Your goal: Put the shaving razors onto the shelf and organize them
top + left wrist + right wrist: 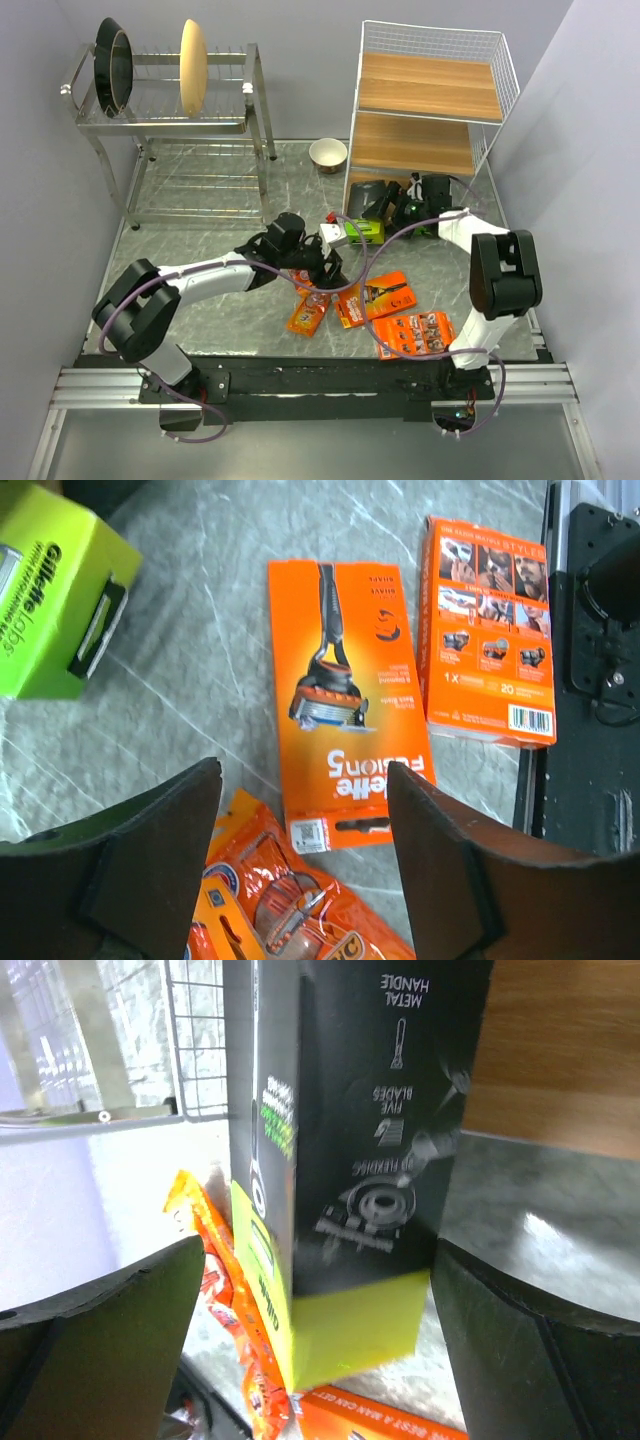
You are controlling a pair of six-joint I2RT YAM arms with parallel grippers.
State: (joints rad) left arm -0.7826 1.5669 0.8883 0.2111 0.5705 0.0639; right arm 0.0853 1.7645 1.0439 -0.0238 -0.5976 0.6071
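The shelf [430, 100] stands at the back right. At its foot a dark grey razor box with a lime-green end [350, 1160] sits between the fingers of my open right gripper [320, 1260], with a gap on each side. In the top view that gripper [405, 207] is by the shelf's lowest level. A second lime-ended box [350, 233] lies on the table. My left gripper [305, 780] hangs open over an orange blister pack [290, 900], holding nothing. Two flat orange cards [345, 740] [487, 630] lie just beyond it.
A steel dish rack [190, 130] with plates stands at the back left. A small bowl [328, 153] sits between the rack and the shelf. Another blister pack [230, 1300] lies beside the left gripper. The arms' black base rail [590, 680] borders the cards.
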